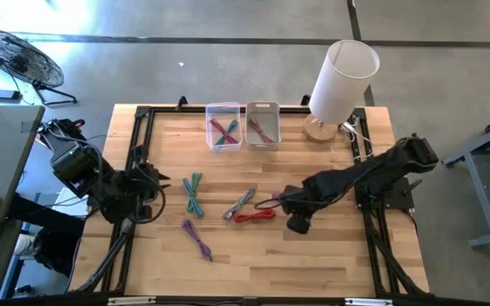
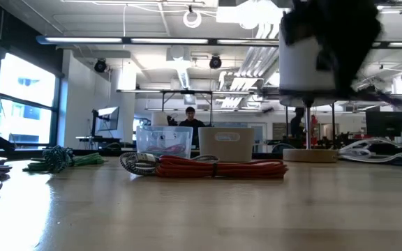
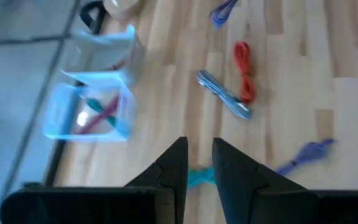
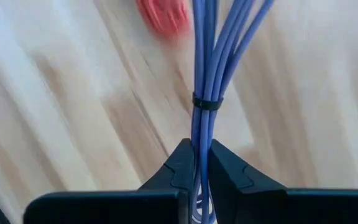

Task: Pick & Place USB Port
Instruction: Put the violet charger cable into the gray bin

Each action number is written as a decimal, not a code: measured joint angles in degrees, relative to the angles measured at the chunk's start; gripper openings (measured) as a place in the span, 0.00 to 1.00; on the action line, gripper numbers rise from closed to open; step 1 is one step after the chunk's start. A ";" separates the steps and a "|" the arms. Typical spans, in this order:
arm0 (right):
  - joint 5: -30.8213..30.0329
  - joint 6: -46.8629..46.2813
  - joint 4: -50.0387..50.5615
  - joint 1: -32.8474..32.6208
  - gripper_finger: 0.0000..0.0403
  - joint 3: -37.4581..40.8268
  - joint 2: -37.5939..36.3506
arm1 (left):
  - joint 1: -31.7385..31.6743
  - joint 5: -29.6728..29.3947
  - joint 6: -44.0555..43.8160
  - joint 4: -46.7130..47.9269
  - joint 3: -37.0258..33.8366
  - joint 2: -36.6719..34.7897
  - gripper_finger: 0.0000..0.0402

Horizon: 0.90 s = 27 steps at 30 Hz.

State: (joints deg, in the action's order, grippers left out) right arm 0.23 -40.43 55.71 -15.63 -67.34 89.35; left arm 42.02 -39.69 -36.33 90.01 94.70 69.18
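Note:
My right gripper (image 4: 199,149) is over the middle right of the table (image 1: 330,255), shut on a blue-purple cable bundle (image 4: 207,68) bound with a black tie (image 4: 207,102). A red cable (image 1: 255,217) and a grey cable (image 1: 240,204) lie on the wood just to its left. A teal cable (image 1: 194,194) and a purple cable (image 1: 198,238) lie farther left. My left gripper (image 3: 199,149) hovers at the table's left side above the teal cable (image 3: 197,177), with a narrow gap between its fingers and nothing in it. My right gripper pinches the blue-purple bundle between its two fingers, at a stretch of the strands (image 4: 201,140) just short of the black tie. The fingers point steeply down and lie across the strands. The bundle runs out sideways from the fingertips, roughly level above the table. Its far end is out of frame.
Two small bins (image 1: 224,126) (image 1: 263,124) holding cables stand at the table's far edge. A white lamp (image 1: 340,81) on a wooden base stands at the far right corner. A black frame (image 1: 134,161) borders the table. Bare wood lies toward the near edge.

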 joint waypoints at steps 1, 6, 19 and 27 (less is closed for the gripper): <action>-2.03 0.21 -0.40 0.23 0.05 -2.93 -0.80 | 0.00 -0.70 0.75 -0.03 0.00 -0.08 0.18; -13.91 2.15 3.70 3.13 0.05 -17.26 -2.75 | 0.00 -0.27 4.13 0.01 0.00 -2.53 0.18; -24.09 -3.75 -0.29 17.93 0.05 -32.25 -0.18 | 0.00 -2.53 4.41 0.03 0.00 -12.55 0.18; -17.82 -5.24 -5.82 24.42 0.05 -32.41 7.05 | 0.00 -4.62 4.90 0.03 0.00 -15.18 0.18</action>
State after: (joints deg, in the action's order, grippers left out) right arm -17.59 -45.67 49.89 8.79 -99.74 96.40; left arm 42.02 -44.32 -31.43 90.04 94.70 54.00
